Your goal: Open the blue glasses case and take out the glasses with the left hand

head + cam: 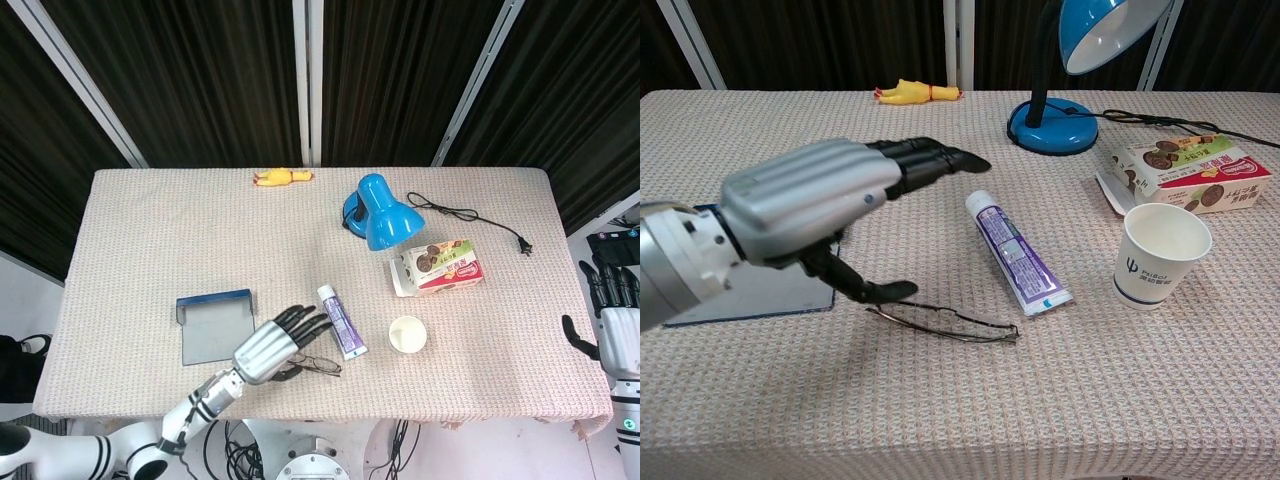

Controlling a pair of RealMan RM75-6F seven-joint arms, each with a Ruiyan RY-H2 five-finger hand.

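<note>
So the glasses (945,323) are out and lying flat on the tabletop (150,230), folded up by the look of it, near the front edge and just left of the toothpaste tube (1017,251). The left robot hand (810,200) is above them with nothing in it, fingers stretched out and apart, pointing right and toward the far side; its thumb hangs down just beside the left end of the frame, can't tell if it actually touches. The blue glasses case (213,324) sits open to the left of the glasses, lid standing up along its far side, partly hidden behind the hand in the chest view.

Right robot hand (612,312) is way off past the right edge of the tabletop, fingers up and spread, holding nothing.

Other stuff: paper cup (1158,254) right of the tube, a snack box (1185,171) beyond the cup, blue desk lamp (380,211) further back with its black cord (470,217) trailing off right, and a little yellow rubber toy (281,177) at the far edge
</note>
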